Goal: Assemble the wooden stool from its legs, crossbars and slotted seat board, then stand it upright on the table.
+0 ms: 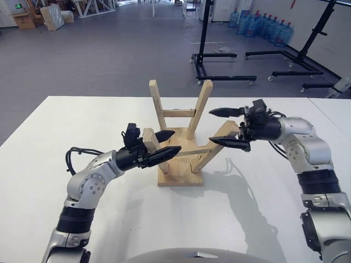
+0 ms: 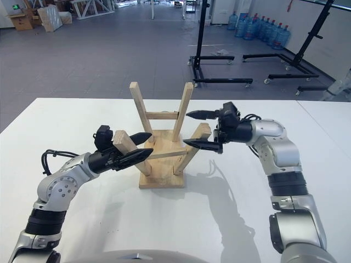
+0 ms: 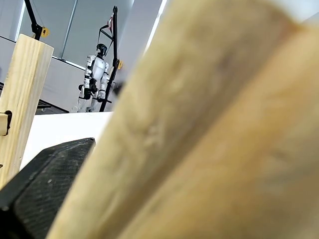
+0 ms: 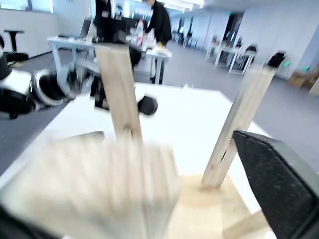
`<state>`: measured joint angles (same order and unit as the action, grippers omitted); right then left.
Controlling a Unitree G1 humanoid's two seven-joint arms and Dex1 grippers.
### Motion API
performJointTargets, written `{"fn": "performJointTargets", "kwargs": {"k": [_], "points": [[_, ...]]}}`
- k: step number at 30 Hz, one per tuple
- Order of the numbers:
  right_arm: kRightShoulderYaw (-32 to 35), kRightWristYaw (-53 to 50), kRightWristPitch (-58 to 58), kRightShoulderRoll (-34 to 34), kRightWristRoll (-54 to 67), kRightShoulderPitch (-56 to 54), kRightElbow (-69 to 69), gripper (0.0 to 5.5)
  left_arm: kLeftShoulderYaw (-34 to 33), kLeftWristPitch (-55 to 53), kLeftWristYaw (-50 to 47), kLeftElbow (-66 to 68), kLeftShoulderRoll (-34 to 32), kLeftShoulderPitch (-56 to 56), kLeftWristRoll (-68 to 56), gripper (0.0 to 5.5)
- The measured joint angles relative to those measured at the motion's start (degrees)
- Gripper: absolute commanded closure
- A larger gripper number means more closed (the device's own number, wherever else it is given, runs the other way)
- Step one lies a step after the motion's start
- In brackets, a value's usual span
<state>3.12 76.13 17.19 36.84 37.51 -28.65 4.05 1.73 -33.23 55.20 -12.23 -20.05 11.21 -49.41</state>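
Resting upside down near the middle of the white bench: one wooden stool, its seat board flat on the surface and four legs pointing upward. Far legs, two, lean away from each other and are joined by a short upper crossbar. A thinner lower crossbar runs between the near-left leg and the near-right leg, both of which splay outward. The left gripper comes in from the robot's left, its black fingers closed around the top of the near-left leg, one finger on each side. The right gripper comes in from the right, its fingers spread wide above and below the top end of the near-right leg and holding nothing. On the floor beyond the bench are black wheeled stands and a row of blue water bottles.
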Motion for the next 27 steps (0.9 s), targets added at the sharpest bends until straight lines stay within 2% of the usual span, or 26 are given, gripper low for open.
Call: {"fn": "performJointTargets", "kwargs": {"k": [8,11,14,27], "points": [[10.2,-9.4,7.9,-0.4,11.9,4.2,-12.4,0.35,0.4,0.1,-2.0,-0.7,1.6,-0.6,1.0,1.03],[7.6,-9.0,7.0,-0.3,8.5,9.0,-14.2,0.35,0.7,0.3,-3.0,-0.7,2.8,-0.6,1.5,1.03],[1.9,-6.3,4.2,-0.2,3.1,11.4,-14.4,0.35,0.6,0.6,-3.5,-0.4,3.4,-0.5,2.0,1.03],[2.1,-5.9,2.2,0.0,2.2,12.2,-14.6,0.35,1.0,1.5,-1.8,1.4,3.2,-0.3,5.0,1.03]]}}
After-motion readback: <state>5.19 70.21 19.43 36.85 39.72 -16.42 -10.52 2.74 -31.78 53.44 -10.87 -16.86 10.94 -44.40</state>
